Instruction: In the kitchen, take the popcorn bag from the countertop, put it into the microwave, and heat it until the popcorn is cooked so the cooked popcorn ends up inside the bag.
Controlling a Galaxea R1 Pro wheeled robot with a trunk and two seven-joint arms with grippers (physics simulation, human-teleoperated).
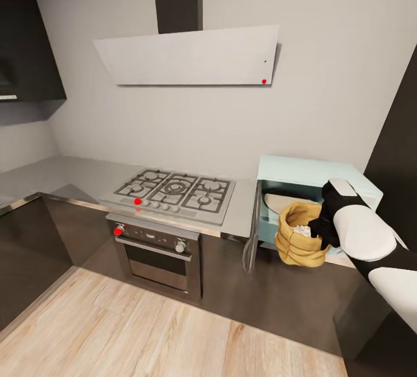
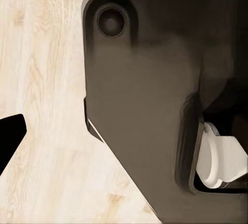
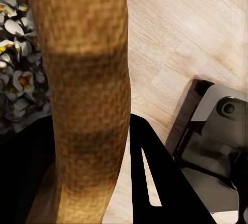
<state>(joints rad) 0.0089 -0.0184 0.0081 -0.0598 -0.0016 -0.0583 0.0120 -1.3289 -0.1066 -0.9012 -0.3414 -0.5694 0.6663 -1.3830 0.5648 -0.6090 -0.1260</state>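
Right gripper [image 1: 317, 227] grasping the popcorn bag [image 1: 296, 244] by its rim, just outside the open microwave [image 1: 301, 177].

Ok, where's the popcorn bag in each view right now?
Head view: the bag hangs at the right, before the open microwave, at the right end effector.
Left wrist view: not in it.
Right wrist view: its rolled rim runs top to bottom, popcorn beside it.
Shared landmark: the wooden floor.

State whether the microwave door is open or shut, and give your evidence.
Open. The microwave door swings out edge-on at its left, exposing the pale turntable plate inside.
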